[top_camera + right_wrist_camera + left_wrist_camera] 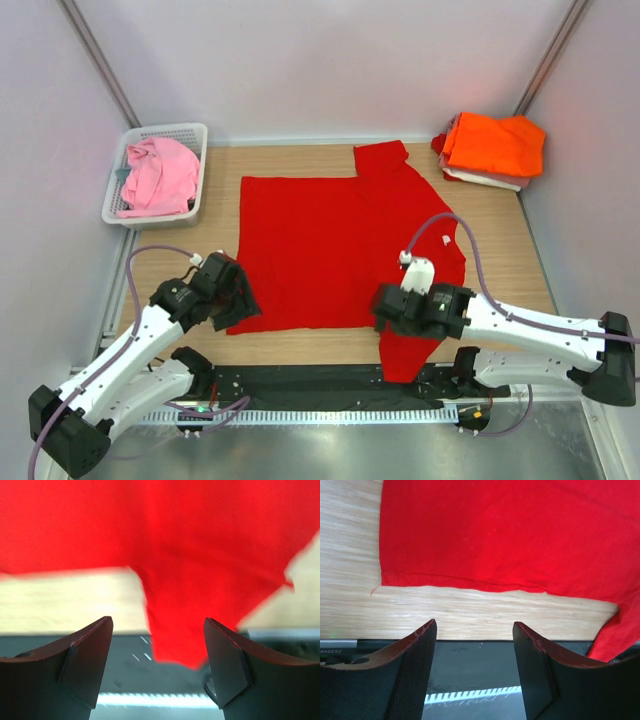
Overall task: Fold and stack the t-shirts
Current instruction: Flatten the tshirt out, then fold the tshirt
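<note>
Black strip [320, 382] runs along the near table edge, just under the red t-shirt's [330, 240] near hem. One red sleeve droops over the edge onto that strip, at the shirt's near right corner.

Left gripper [238, 305] is at the red shirt's near left corner. Its jaws are partly open with nothing between them; in the left wrist view the fingers [417, 650] frame bare wood and the hem of the red t-shirt [510, 530].

Right gripper [385, 312] is over the shirt's near right part, by the drooping sleeve. Its jaws are spread wide, gripping nothing. In the blurry right wrist view the sleeve shows between and beyond the fingers [90, 650], not pinched.

The red shirt lies flat mid-table [500, 260], its other sleeve pointing to the far side. A purple cable [450, 225] from the right arm loops over its right edge.

Far left of the shirt is a white basket [195, 131] holding a crumpled pink shirt [160, 175]. Far right of it is a folded stack with an orange shirt [495, 145] on top and a white one [485, 180] beneath.
</note>
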You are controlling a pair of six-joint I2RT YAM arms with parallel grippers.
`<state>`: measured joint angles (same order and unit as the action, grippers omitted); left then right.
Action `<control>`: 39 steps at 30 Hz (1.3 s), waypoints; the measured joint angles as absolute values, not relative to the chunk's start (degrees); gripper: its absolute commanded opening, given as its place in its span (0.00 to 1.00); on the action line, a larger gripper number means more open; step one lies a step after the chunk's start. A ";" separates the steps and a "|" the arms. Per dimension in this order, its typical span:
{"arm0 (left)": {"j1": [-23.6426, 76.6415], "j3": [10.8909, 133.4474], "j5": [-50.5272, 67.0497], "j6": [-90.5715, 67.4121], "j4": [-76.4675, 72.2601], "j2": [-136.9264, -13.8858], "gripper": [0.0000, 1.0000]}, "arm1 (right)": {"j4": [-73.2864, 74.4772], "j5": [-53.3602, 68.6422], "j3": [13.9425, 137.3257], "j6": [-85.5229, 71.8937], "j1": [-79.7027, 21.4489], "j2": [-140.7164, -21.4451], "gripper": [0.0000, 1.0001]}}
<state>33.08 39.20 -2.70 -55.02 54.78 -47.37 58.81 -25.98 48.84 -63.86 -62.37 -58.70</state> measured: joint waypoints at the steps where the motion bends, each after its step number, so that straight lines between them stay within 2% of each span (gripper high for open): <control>1: 33.23 38.70 -3.25 -55.99 54.54 -47.33 0.64 | 62.00 -26.15 47.51 -68.27 -66.67 -58.59 0.80; 4: 33.30 36.71 -4.73 -58.72 53.98 -47.48 0.63 | 66.81 -25.34 44.80 -77.21 -74.54 -58.46 0.82; 7: 33.32 34.83 -6.94 -61.12 53.65 -48.34 0.63 | 68.60 -24.21 41.56 -82.81 -78.32 -58.28 0.83; 10: 33.36 33.52 -9.34 -62.65 52.97 -51.03 0.68 | 68.38 -22.76 37.28 -85.89 -79.00 -55.13 0.85; 14: 33.36 32.21 -11.75 -63.20 50.43 -57.49 0.72 | 66.08 -21.19 31.92 -88.82 -79.02 -45.19 0.86; 18: 33.36 30.72 -12.75 -63.79 48.01 -64.40 0.68 | 63.79 -21.06 29.76 -91.44 -79.02 -36.03 0.86; 22: 33.36 31.68 -13.04 -63.77 46.94 -66.63 0.64 | 63.37 -20.82 29.67 -92.01 -77.69 -37.93 0.89; 24: 33.36 32.10 -12.62 -63.59 46.57 -67.79 0.55 | 61.95 -19.33 29.63 -90.02 -74.81 -42.74 0.89; 25: 33.34 32.40 -12.27 -63.22 46.19 -68.66 0.45 | 60.25 -18.17 29.43 -88.95 -72.75 -45.28 0.89; 26: 33.36 32.60 -11.99 -62.98 45.71 -69.71 0.21 | 58.61 -17.30 29.10 -87.99 -71.18 -47.35 0.89; 28: 33.34 33.43 -10.74 -62.04 44.34 -72.29 0.00 | 55.11 -15.40 27.59 -85.62 -68.23 -51.09 0.89; 34: 33.34 33.80 -9.58 -60.64 42.30 -72.31 0.00 | 56.27 -14.15 28.34 -81.65 -66.24 -53.80 0.85; 39: 33.34 33.56 -9.19 -60.16 40.58 -71.64 0.00 | 63.75 -13.93 37.71 -77.49 -66.15 -60.88 0.84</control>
<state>33.34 33.56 -9.19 -60.16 40.58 -71.64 63.75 -13.93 37.71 -77.49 -66.15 -60.88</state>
